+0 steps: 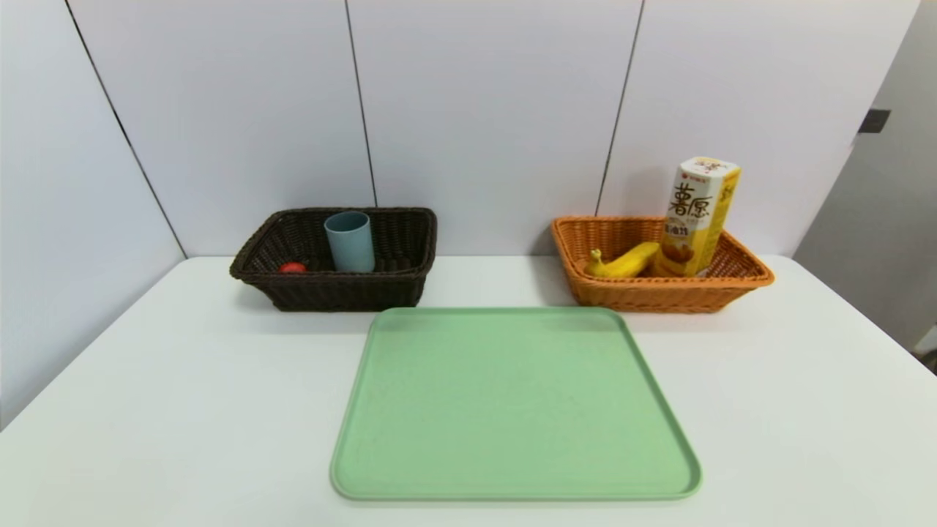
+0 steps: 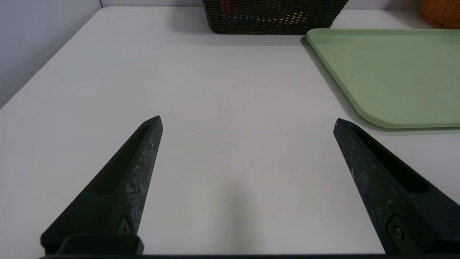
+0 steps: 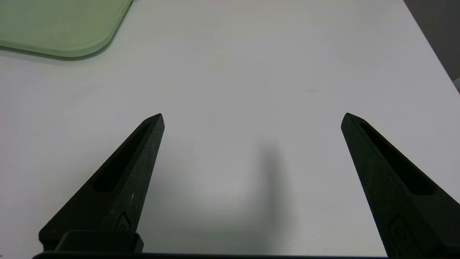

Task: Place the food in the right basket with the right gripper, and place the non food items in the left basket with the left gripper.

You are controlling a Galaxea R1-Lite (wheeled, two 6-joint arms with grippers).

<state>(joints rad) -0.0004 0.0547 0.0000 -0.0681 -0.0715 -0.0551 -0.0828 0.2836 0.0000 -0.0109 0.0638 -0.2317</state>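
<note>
A: Progress looks nearly complete. The cup (image 1: 349, 241) and duck (image 1: 292, 268) sit in the dark basket (image 1: 410, 282), far ahead of the left tool (image 2: 248, 120); the box (image 1: 697, 216) and banana (image 1: 624, 263) sit in the orange basket (image 1: 662, 296).

B: And the spoon?

A: I can't see it; maybe it's low in the dark basket, but that's a guess. The tray (image 1: 512, 402) is bare.

B: Tools?

A: Both have fingers spread wide, holding nothing. The left hangs over bare bench (image 2: 215, 90), tray off to its inner side. The right tool (image 3: 251, 117) likewise, with a tray corner beyond it.

B: Obstacles?

A: None near either tool.
</note>
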